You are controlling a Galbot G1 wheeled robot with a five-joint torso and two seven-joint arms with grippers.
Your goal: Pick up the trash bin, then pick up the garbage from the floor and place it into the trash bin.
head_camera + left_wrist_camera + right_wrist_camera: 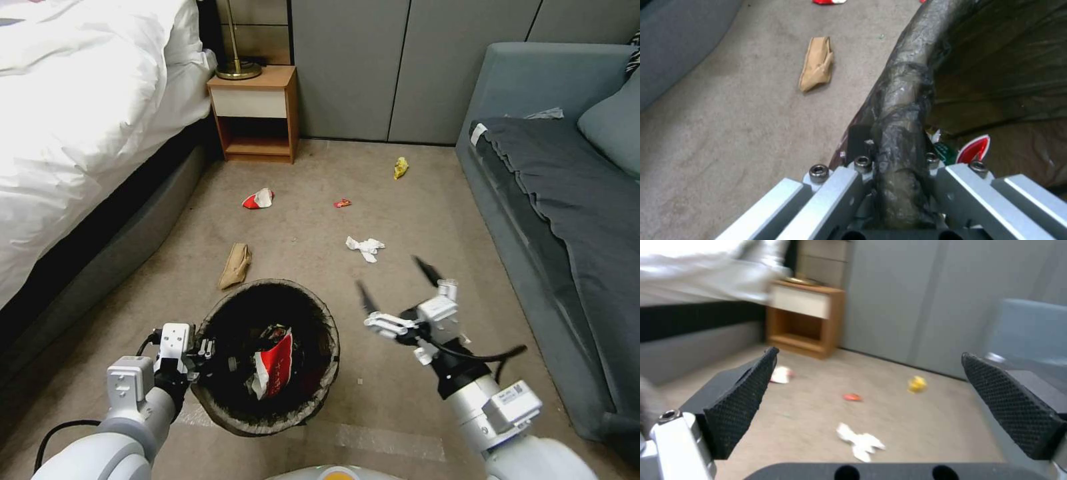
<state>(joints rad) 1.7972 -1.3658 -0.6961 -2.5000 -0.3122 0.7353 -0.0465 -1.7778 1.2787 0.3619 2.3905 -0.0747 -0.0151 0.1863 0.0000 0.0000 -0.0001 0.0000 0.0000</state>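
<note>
Left claw (898, 156) astride trash bin (907, 83) rim

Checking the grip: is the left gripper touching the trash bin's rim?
Touching. In the left wrist view, the left gripper clamps the trash bin rim.

Your head view looks down and forward over the carpet (413, 220). Left wrist view sits tight against the bin (902, 100) rim. Right wrist view faces low toward the nightstand (806, 318). Head and right wrist share the tissue (365, 247).
</note>
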